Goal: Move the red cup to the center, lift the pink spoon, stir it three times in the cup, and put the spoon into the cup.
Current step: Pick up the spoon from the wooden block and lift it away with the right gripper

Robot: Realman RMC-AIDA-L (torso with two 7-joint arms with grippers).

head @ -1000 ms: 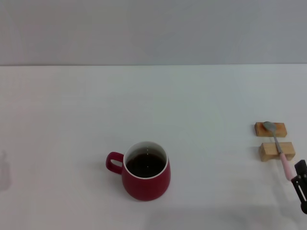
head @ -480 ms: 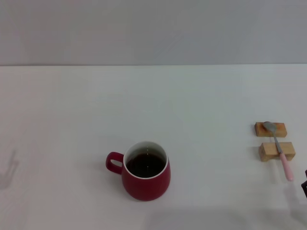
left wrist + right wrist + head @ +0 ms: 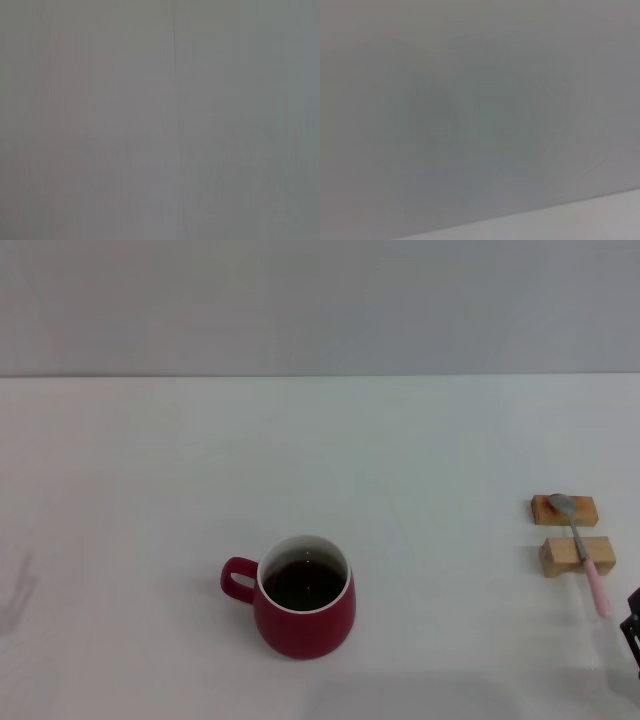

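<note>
1. Table [image 3: 150, 460]: it is big, white and flat, with a smooth top. A plain grey wall [image 3: 320, 300] stands behind it.
2. Red cup [image 3: 304, 596]: it is round and fat like a ball, shiny dark red outside and white inside. It sits on the table near the middle, close to the front edge. Dark drink fills it. Its loop handle [image 3: 238, 579] sticks out toward the robot's left.
3. Two wooden blocks: they are small, tan and box-shaped, and lie far off to the robot's right. The far block [image 3: 563, 510] and the near block [image 3: 577, 555] sit just beside each other with a small gap between them.
4. Pink spoon [image 3: 580, 552]: it is thin and long. Its silver metal bowl rests on the far block, its neck lies over the near block, and its pale pink handle pokes out past that block toward the front.
5. Right gripper [image 3: 632, 625]: only a small black bit shows at the right edge, just past the spoon's handle end and not touching it. I cannot tell how its jaws stand.
6. Left gripper: it does not show. Both wrist views show plain grey, the right one with a pale white strip at the bottom right.
</note>
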